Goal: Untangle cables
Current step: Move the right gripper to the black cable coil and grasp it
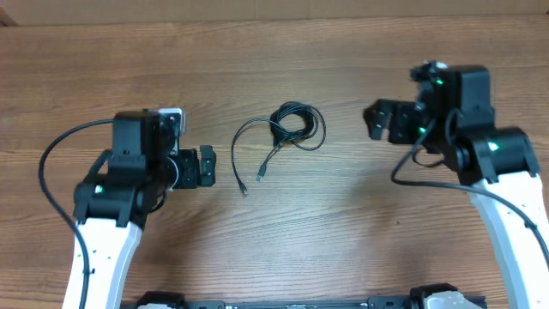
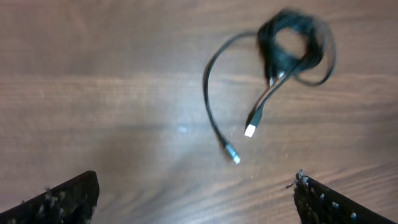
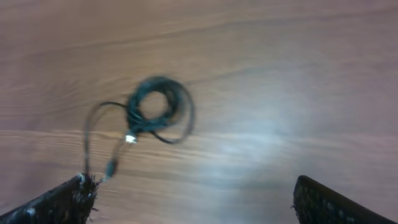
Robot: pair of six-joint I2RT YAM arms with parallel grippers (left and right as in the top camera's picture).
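The cables (image 1: 292, 127) are seen coiled at the wooden table's (image 1: 343, 223) middle, two plug ends trailing nearer. The left gripper (image 1: 208, 166) and right gripper (image 1: 380, 123) are held either side, fingers spread apart, nothing clasped.

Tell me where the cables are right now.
In the overhead view the cables lie on the wooden table near its middle, between the left gripper and the right gripper, touching neither.
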